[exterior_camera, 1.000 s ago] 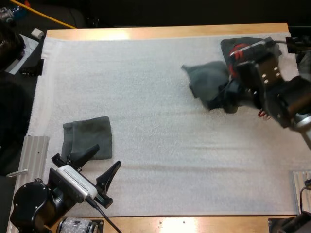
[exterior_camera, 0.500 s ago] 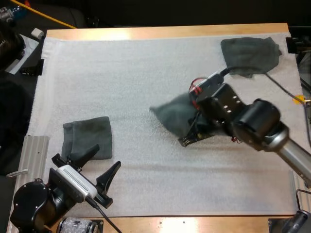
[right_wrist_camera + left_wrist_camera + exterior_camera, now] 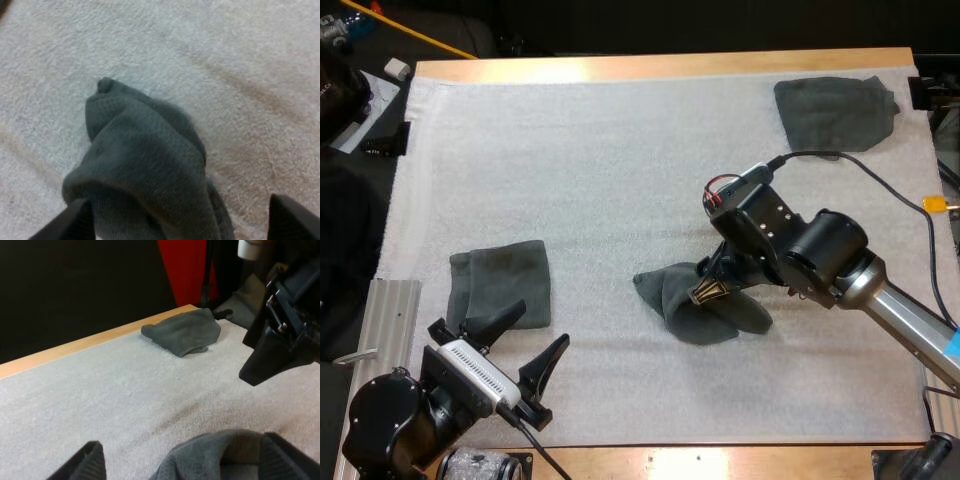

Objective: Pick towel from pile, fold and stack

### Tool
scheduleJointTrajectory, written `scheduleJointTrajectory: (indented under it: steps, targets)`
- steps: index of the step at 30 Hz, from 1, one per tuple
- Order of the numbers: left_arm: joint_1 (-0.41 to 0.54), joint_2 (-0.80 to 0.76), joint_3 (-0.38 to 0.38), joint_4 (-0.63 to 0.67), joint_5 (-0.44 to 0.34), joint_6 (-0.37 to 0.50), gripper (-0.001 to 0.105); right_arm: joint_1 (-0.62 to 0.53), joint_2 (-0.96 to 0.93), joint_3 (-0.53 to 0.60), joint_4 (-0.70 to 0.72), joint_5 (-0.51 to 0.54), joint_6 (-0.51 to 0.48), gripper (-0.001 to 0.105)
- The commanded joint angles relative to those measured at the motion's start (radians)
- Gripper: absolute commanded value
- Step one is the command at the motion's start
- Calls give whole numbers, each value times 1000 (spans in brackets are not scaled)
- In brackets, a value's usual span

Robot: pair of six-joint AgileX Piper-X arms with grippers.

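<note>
A crumpled dark grey-green towel (image 3: 705, 308) lies heaped on the white mat (image 3: 620, 170) right of the middle. My right gripper (image 3: 708, 290) hangs low over it, and its fingers (image 3: 292, 216) stand wide apart with the towel's heap (image 3: 145, 170) sagging between them. A folded towel (image 3: 502, 283) rests at the near left. My left gripper (image 3: 536, 326) hovers open at that towel's near edge, with the folded towel (image 3: 225, 452) just ahead of its fingers (image 3: 85, 464). One more loose towel (image 3: 835, 112) lies at the far right corner.
The far-corner towel (image 3: 182, 331) sits close to the table's wooden far edge (image 3: 75, 347). A ribbed metal plate (image 3: 390, 320) borders the mat at the near left. My right arm (image 3: 820, 250) stretches across the mat's right half.
My right arm carried the crumpled towel from the far right toward the mat's middle and lowered it there. Its fingers have parted. The left arm has stayed put.
</note>
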Motion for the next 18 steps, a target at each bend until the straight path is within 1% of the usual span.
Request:
scheduleJointTrajectory:
  steps: [1,5,10,14,16,18]
  targets:
    - [-3,6,-7,11,11,-1,62,-6,-23,-14,32,37,9,66]
    - [-4,3,-6,29,12,0,62,-9,-42,-16,84,97,20,61]
    - [-3,4,-6,48,12,0,62,-10,-44,-5,143,118,43,61]
    - [-3,7,-5,65,13,0,62,-20,-39,31,134,123,69,61]
    - [-3,8,-6,83,14,0,62,-45,-34,85,97,127,83,60]
    - [-2,1,-6,81,13,-3,62,-33,-41,76,99,122,82,61]
